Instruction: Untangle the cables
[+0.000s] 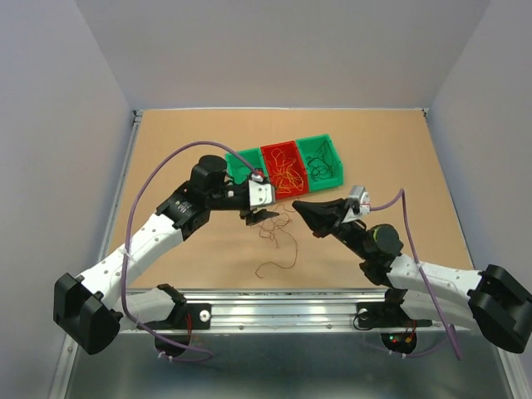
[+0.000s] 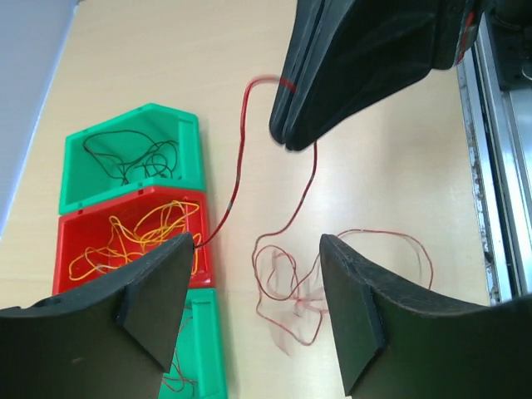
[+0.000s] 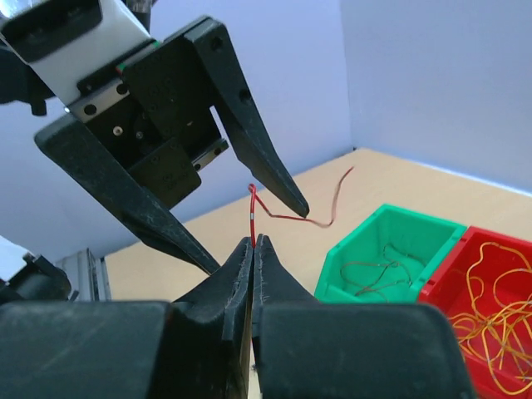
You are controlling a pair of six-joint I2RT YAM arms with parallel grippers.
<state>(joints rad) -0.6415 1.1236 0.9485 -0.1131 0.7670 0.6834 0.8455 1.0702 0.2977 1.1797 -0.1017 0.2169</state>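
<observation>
My right gripper (image 3: 253, 243) is shut on a thin red cable (image 3: 253, 212); a short end curls up out of the tips and trails toward the bins. In the left wrist view the right gripper (image 2: 287, 140) holds the same red cable (image 2: 239, 158) above the table, and the strand hangs down into loose loops (image 2: 287, 287) on the board. My left gripper (image 2: 259, 278) stands open over those loops with nothing between its fingers (image 2: 162, 291). From above, the left gripper (image 1: 258, 216) and right gripper (image 1: 301, 209) face each other over the red cable (image 1: 278, 241).
Three small bins stand in a row behind the grippers. The green bin (image 1: 320, 158) holds dark strands, the red bin (image 1: 283, 170) orange-yellow strands, and another green bin (image 1: 245, 162) reddish strands. Grey walls enclose the board; a metal rail (image 1: 283, 312) runs along the near edge.
</observation>
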